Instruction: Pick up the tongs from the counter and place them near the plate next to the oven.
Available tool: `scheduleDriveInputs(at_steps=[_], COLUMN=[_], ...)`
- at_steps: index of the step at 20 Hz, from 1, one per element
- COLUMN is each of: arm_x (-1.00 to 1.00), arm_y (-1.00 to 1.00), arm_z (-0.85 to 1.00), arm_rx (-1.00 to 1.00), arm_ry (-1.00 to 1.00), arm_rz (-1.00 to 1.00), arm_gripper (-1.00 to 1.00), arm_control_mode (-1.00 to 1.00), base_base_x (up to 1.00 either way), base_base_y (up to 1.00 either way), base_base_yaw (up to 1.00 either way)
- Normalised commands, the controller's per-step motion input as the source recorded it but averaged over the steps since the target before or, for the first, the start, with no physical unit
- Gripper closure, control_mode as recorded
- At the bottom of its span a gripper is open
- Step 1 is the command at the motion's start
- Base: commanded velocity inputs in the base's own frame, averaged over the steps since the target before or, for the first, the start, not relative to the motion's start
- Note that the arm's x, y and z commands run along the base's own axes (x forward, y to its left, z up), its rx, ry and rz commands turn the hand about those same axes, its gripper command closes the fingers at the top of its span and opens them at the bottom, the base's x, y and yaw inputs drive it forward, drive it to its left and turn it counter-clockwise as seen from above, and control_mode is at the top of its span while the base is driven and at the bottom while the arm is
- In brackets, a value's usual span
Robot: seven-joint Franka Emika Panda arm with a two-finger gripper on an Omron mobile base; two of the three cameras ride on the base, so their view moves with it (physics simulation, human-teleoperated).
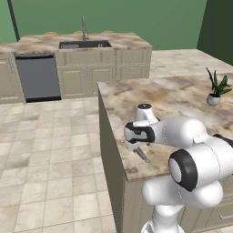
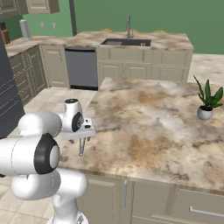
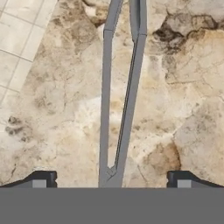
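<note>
The tongs [image 3: 116, 109] are slim dark grey metal and lie flat on the beige marbled counter [image 3: 183, 109], near its left edge. Their joined end sits between my fingertips and the two arms run away from the hand. My gripper [image 3: 111, 180] is open and hovers just above that joined end, with one fingertip on each side. From the base cameras, the gripper [image 1: 136, 144] [image 2: 83, 134] points down over the tongs [image 1: 142, 155] [image 2: 81, 148] at the island counter's [image 1: 182, 95] [image 2: 153, 118] near left corner. The plate and the oven are out of view.
A small potted plant [image 1: 216, 88] [image 2: 207, 103] stands at the island's far right. Beyond a tiled floor aisle is a back counter with a sink [image 1: 84, 44] [image 2: 126, 42] and a dark dishwasher [image 1: 37, 77] [image 2: 82, 68]. The counter drops off just left of the tongs.
</note>
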Motion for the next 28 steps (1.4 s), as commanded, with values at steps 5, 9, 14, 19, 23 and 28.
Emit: scheduleDriveInputs(at_steps=[5,9,14,19,23,28], arm_x=[0.01,0.04,0.07,0.0,0.02,0.01], arm_y=[0.02,0.0,0.0,0.0,0.0,0.0], arm_z=[-0.43,-0.47,-0.34,-0.28,-0.04,0.0], arm_rx=[0.0,0.0,0.0,0.0,0.0,0.0], arm_ry=[0.0,0.0,-0.03,0.0,-0.01,-0.03], arm_rz=[0.0,0.0,0.0,0.0,0.0,0.0], arm_gripper=[-1.0,-1.0,-1.0,1.0,1.0,1.0], arm_control_mode=[-1.0,-1.0,-1.0,-1.0,-1.0,-1.0], base_base_x=[0.0,0.0,0.0,0.0,0.0,0.0], base_base_y=[0.0,0.0,0.0,0.0,0.0,0.0], base_base_yaw=[0.0,0.0,0.0,0.0,0.0,0.0])
